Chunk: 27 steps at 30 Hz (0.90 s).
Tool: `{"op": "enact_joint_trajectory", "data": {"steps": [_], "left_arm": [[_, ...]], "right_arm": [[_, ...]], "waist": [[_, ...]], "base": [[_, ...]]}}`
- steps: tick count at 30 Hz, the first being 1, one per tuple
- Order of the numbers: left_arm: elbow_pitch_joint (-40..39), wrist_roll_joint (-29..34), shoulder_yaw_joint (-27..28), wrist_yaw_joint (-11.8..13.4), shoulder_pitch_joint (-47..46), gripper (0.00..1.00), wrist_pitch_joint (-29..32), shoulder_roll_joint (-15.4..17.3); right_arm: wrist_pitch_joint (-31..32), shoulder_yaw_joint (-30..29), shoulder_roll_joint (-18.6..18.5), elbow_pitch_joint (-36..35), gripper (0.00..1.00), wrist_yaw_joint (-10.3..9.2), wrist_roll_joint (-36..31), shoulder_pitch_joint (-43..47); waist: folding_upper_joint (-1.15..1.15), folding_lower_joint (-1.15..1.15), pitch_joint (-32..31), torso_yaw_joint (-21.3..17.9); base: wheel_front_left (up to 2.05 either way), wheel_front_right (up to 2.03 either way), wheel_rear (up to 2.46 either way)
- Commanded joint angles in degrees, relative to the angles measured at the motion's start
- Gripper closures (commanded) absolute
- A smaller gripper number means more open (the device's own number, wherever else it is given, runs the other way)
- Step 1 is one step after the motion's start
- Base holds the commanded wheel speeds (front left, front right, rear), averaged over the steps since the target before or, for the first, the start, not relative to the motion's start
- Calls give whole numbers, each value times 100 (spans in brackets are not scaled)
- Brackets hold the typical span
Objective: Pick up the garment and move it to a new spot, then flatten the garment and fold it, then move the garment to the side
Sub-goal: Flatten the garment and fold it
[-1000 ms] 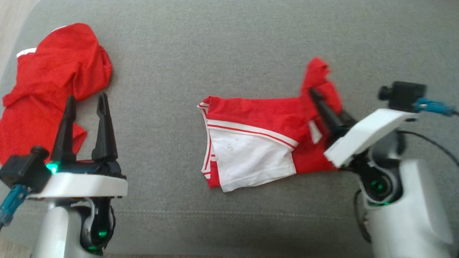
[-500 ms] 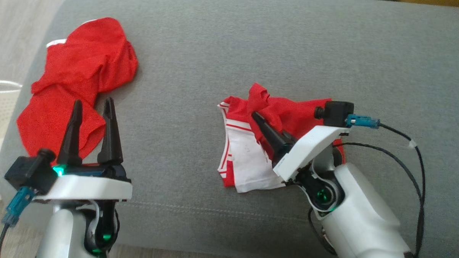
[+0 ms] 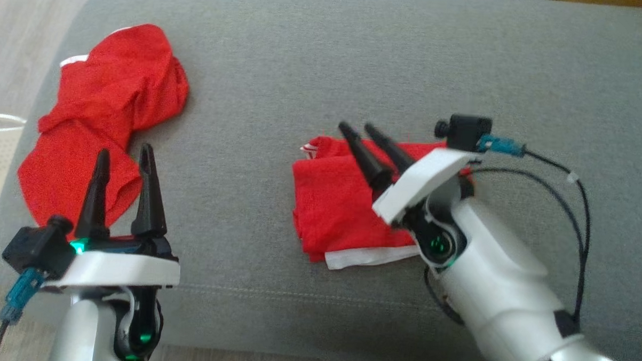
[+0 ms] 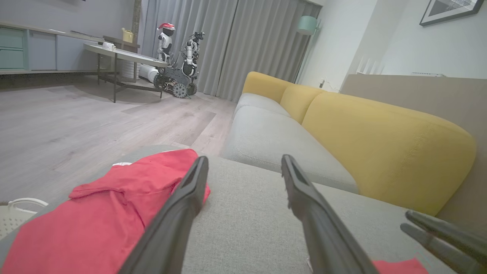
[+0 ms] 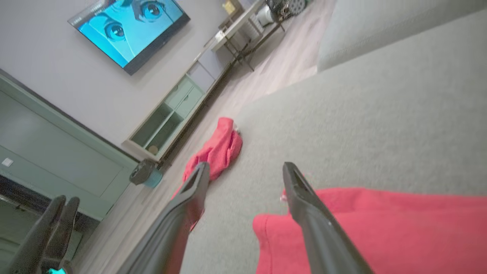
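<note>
Fold looks laid: both my right gripper (image 3: 357,126) and left gripper (image 3: 125,149) gape empty, so next I regrip the red-and-white garment (image 3: 336,202) at centre and shift it aside.

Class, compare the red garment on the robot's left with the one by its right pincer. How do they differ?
The left garment lies crumpled and sprawling; the right garment is folded into a compact block. The right garment shows a white band along its near edge; the left garment is almost wholly red. Both are red, resting on the grey cushion.
</note>
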Motion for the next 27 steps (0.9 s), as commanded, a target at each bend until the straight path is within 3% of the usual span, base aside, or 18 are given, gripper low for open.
{"op": "enact_joint_trajectory", "data": {"steps": [1,8,15,17,18,21,27], "left_arm": [[-202,20,211,6,-174,0,-29,53],[-398,-20,200,25,-257,0,-29,53],[-394,-92,11,64,-315,0,-29,53],[-376,-79,-28,78,-317,0,-29,53],[-354,-68,-52,108,-309,0,-29,53],[-314,-42,-104,128,-274,0,-29,53],[-267,66,-136,161,-226,0,-29,53]], "right_arm": [[-188,-1,91,-122,0,36,-102,-307],[-1087,-600,57,-7,0,36,-1150,-523],[-1953,-1042,-713,-602,0,36,-2517,61],[-1998,-1392,-835,-899,0,36,-2948,295],[-2005,-1844,-883,-1300,0,36,-3347,592],[-2008,-2440,-737,-1745,0,36,-3734,1138],[-2009,-2875,-465,-2257,0,36,-4116,1671]], "waist": [[0,0,15,-92],[0,0,95,-367],[0,0,178,-489],[0,0,199,-512],[0,0,232,-523],[0,0,275,-531],[0,0,374,-543]], "base": [[0,0,0],[0,0,0],[0,0,0],[0,0,0],[0,0,0],[0,0,0],[0,0,0]]}}
